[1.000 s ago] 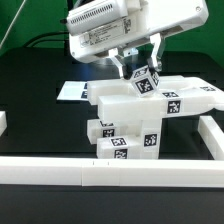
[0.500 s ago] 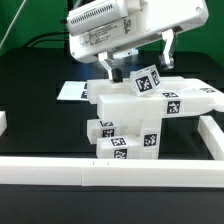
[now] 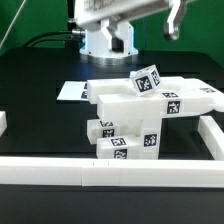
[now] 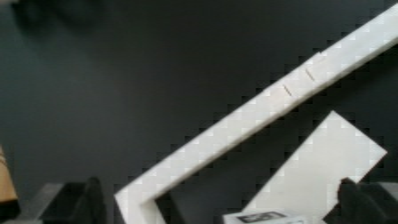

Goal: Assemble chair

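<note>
The chair parts stand as a white blocky stack [image 3: 140, 115] at the table's middle, with black-and-white tags on their faces. A small tagged block [image 3: 147, 80] sits tilted on top of the stack. My gripper [image 3: 142, 22] is open and empty, high above the stack at the top edge of the exterior view; two dark fingers show there. In the wrist view the gripper [image 4: 217, 205] has its jaws wide apart with nothing between them. Far below them lie a white slab [image 4: 338, 160] and the edge of a tag [image 4: 267, 216].
White border rails run along the front [image 3: 110, 170] and the exterior view's right [image 3: 212, 135]; one crosses the wrist view diagonally [image 4: 267, 100]. The marker board [image 3: 72, 91] lies behind the stack on the exterior view's left. The robot base [image 3: 105, 42] stands at the back.
The gripper let go of the small tilted block, opened and rose straight up, nearly out of the exterior view. The block stays on the stack.
</note>
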Robot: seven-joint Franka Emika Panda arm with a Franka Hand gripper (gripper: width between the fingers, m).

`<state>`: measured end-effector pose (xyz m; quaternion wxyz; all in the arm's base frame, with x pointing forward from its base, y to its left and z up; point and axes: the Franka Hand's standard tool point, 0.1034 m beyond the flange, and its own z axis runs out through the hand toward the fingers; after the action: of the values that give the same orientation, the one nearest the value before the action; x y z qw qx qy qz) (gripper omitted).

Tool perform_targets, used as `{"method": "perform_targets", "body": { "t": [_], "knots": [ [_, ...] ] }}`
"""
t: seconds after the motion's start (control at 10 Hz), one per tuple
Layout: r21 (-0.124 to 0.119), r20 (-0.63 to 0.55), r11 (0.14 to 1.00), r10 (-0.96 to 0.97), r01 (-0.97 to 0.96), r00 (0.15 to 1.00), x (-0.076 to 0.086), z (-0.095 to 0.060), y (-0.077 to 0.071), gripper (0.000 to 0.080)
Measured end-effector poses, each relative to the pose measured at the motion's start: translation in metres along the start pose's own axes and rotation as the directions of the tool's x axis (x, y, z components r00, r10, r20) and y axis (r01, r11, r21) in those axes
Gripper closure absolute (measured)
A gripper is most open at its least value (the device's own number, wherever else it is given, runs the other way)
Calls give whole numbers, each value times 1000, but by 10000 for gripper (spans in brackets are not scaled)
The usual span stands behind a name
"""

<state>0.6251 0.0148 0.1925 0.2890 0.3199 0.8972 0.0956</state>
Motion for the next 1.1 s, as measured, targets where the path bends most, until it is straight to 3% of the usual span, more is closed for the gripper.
{"method": "perform_targets", "body": {
  "t": [0.1, 0.2, 0.5, 0.6, 0.8, 1.0, 1.1],
  "knots": [
    [18, 26, 998, 66, -67, 997, -10, -14, 10, 151],
    [9, 39, 993, 120, -121, 992, -12, -23, 20, 151],
    [11, 35, 992, 122, -123, 992, -11, -20, 17, 151],
    [7, 31, 972, 236, -236, 971, -9, -20, 17, 151],
    [9, 16, 794, 607, -607, 794, 6, -22, 23, 151],
    [80, 70, 540, 835, -838, 545, 29, -22, 33, 151],
    [70, 51, 496, 865, -866, 499, 37, -22, 41, 151]
  ]
}}
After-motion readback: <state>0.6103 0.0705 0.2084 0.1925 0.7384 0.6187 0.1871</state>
